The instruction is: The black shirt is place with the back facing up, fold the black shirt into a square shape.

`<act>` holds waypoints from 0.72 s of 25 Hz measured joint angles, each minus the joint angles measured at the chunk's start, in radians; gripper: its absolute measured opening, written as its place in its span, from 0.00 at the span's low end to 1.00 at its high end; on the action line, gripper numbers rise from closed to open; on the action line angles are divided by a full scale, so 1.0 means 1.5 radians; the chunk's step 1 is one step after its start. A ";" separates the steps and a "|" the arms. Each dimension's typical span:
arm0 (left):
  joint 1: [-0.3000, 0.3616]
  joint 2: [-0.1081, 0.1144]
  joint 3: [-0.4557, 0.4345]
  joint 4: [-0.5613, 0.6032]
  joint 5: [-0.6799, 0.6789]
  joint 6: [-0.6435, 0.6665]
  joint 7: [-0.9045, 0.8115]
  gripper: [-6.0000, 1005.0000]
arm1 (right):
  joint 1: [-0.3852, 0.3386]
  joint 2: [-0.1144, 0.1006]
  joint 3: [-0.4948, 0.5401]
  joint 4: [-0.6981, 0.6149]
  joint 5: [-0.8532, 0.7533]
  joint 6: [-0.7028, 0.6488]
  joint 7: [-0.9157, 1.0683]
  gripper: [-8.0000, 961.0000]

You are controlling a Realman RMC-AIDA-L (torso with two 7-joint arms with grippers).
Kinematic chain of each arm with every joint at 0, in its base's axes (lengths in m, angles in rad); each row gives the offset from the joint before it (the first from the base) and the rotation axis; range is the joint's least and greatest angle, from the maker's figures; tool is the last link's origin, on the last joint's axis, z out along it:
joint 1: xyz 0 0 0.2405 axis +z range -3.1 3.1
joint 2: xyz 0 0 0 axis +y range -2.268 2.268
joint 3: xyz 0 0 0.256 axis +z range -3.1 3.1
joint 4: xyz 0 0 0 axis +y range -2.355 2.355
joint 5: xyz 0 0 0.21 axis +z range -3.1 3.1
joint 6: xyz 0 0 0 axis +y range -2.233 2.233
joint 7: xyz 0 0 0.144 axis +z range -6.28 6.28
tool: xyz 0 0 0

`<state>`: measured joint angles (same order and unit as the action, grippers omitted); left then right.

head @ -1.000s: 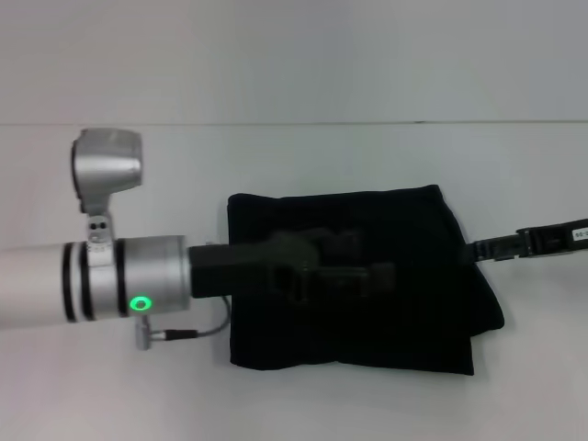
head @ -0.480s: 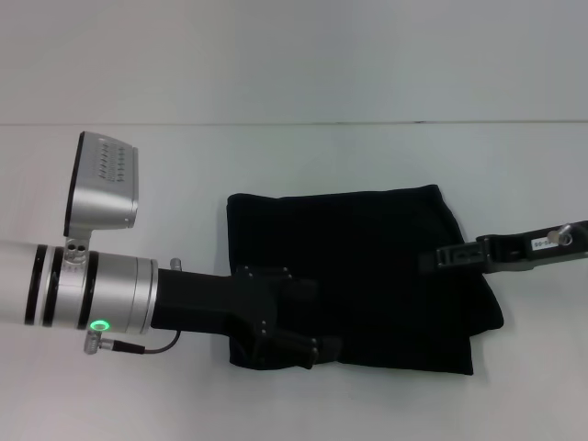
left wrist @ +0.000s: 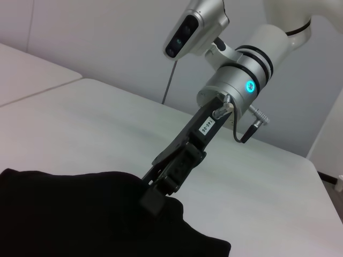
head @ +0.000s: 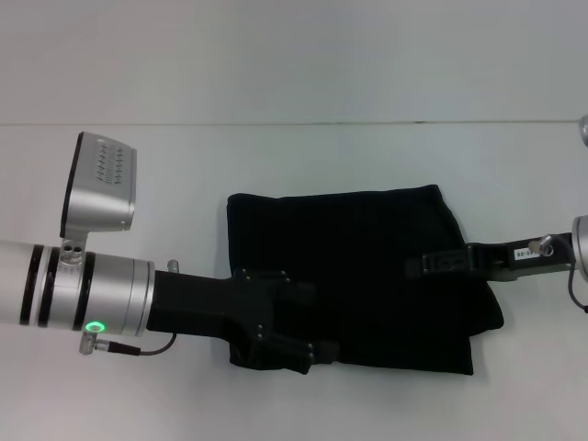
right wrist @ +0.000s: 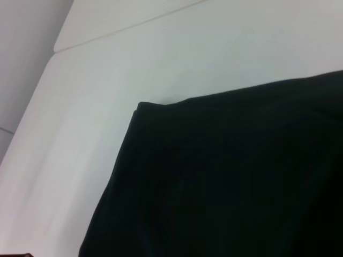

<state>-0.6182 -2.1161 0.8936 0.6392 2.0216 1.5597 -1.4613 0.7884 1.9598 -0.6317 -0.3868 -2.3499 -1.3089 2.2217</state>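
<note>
The black shirt (head: pixel 367 276) lies folded into a rough rectangle in the middle of the white table. My left gripper (head: pixel 322 322) reaches in from the left and hovers open over the shirt's near left corner, holding nothing. My right gripper (head: pixel 415 266) comes in from the right, its tip over the right part of the shirt. In the left wrist view that right gripper (left wrist: pixel 153 201) touches down at the edge of the shirt (left wrist: pixel 69 214). The right wrist view shows only a folded corner of the shirt (right wrist: pixel 225 176) on the table.
The white table (head: pixel 119 175) surrounds the shirt on all sides and meets another white table top at the back. A table edge or seam (right wrist: pixel 107 32) runs beyond the shirt in the right wrist view.
My left gripper pulled back from the middle of the shirt to its near left corner. My right gripper moved left from the shirt's right edge to over the cloth.
</note>
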 joint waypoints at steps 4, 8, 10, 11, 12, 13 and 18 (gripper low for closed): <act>0.000 0.001 0.000 0.000 0.001 0.000 0.000 0.92 | 0.001 0.014 0.003 -0.003 0.004 0.018 -0.007 0.81; 0.000 0.001 0.001 0.000 0.001 -0.003 0.001 0.92 | -0.006 0.021 0.007 -0.002 0.031 0.026 -0.032 0.77; 0.000 0.002 0.001 0.000 0.001 -0.005 0.001 0.92 | -0.013 0.021 0.007 -0.003 0.049 0.025 -0.040 0.72; 0.000 0.002 0.001 0.000 0.001 -0.005 0.001 0.91 | -0.015 0.021 0.007 -0.005 0.056 0.024 -0.043 0.69; 0.000 0.002 0.001 0.000 0.001 -0.005 0.002 0.91 | -0.017 0.021 0.007 -0.006 0.061 0.024 -0.046 0.67; 0.000 0.002 0.000 0.000 0.001 -0.005 0.002 0.91 | -0.018 0.021 0.007 -0.006 0.067 0.023 -0.052 0.64; 0.000 0.003 0.000 0.000 0.001 -0.003 0.001 0.91 | -0.017 0.019 0.008 -0.007 0.091 0.023 -0.083 0.46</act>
<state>-0.6186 -2.1123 0.8943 0.6396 2.0234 1.5547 -1.4593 0.7632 1.9881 -0.6192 -0.3973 -2.2128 -1.2742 2.0968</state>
